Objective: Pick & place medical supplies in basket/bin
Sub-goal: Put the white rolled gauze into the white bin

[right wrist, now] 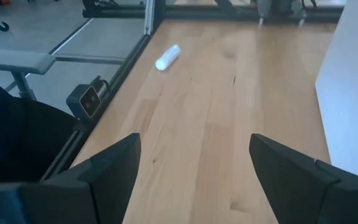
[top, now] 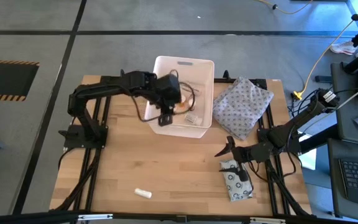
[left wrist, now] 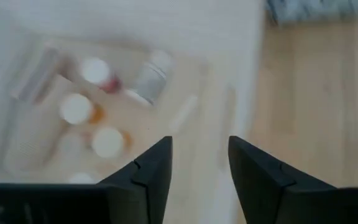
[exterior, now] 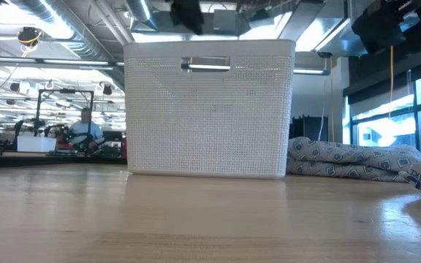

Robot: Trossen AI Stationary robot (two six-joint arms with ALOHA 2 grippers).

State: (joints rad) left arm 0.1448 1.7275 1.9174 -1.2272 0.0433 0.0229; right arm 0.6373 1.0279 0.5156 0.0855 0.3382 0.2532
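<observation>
The white tub (top: 199,67) stands at the table's far middle, with its slotted short side facing the low view (exterior: 210,109). Inside it lie several white-capped pill bottles (left wrist: 76,109) and a white bottle (left wrist: 151,78). My left gripper (top: 165,118) hangs open over the tub's near edge, and nothing sits between its fingers (left wrist: 199,155). My right gripper (top: 224,148) is open above the table's right side (right wrist: 191,155). The flat grey ring-printed packet (top: 237,182) lies flat just near of it. A small white vial (top: 143,193) lies on its side by the near edge (right wrist: 167,57).
The large grey dotted cloth bundle (top: 242,106) lies right of the tub, close against it (exterior: 349,161). Bare wood spreads between the tub and the near edge (top: 166,162). Cables and equipment sit beyond the table's right side.
</observation>
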